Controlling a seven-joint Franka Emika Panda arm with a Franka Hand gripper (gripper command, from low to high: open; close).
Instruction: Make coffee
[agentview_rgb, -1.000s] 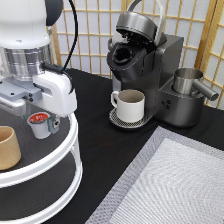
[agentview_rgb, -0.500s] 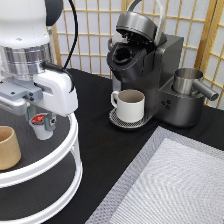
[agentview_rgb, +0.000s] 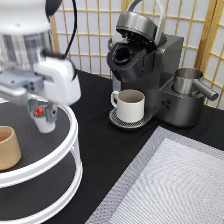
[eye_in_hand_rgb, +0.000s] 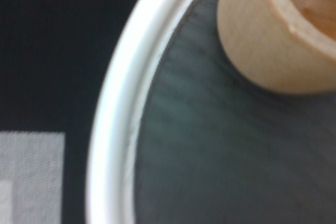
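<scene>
Just above tray, coffee (agentview_rgb: 41, 118) sits between end effector (agentview_rgb: 42, 111) fingers (pinched).

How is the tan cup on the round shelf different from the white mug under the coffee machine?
The tan cup has no handle; the white mug has one on the exterior view's left side. The tan cup stands on the white-rimmed round shelf, next to the tool at the coffee pod; the white mug sits on the machine's drip tray. Both stand upright, mouths open upward.

text: none legible | labels: none | brands: none | numbers: none
</scene>
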